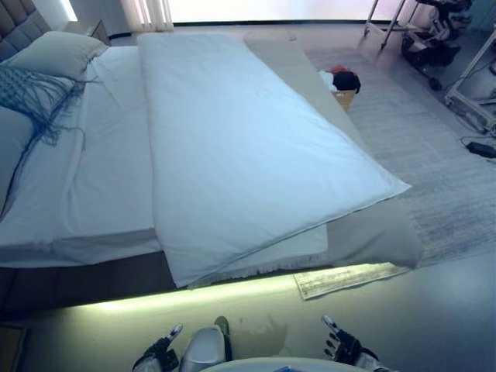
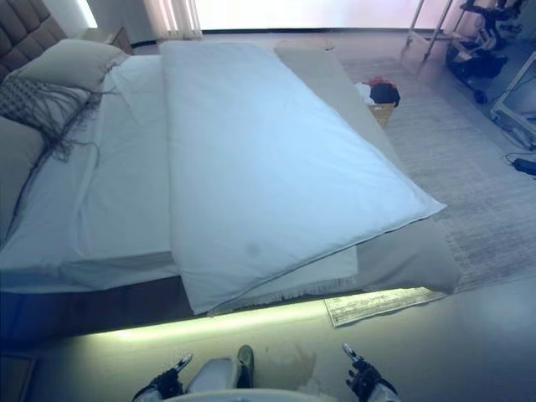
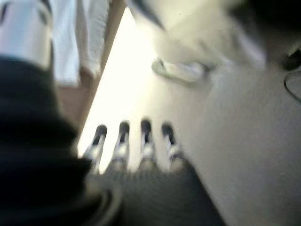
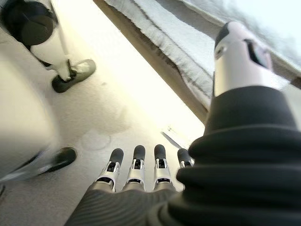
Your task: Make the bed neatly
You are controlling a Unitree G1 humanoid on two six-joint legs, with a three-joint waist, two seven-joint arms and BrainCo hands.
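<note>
A bed (image 1: 116, 271) lies before me with a white duvet (image 1: 248, 147) folded over onto its right half, its lower corner hanging over the near side edge. The left half shows the white sheet (image 1: 101, 178). A grey pillow (image 1: 54, 54) and a blue fringed throw (image 1: 39, 97) lie at the head on the left. My left hand (image 1: 160, 353) and right hand (image 1: 341, 345) hang well above the floor in front of the bed, both with straight fingers and empty. The right wrist view shows straight fingers (image 4: 136, 165) above the floor.
A grey blanket (image 1: 372, 225) drapes over the bed's right side and foot corner. A basket with clothes (image 1: 341, 85) stands on the rug (image 1: 418, 155) at the right. Metal frames and equipment (image 1: 465, 70) stand far right. A rug's corner (image 1: 349, 279) lies by the foot.
</note>
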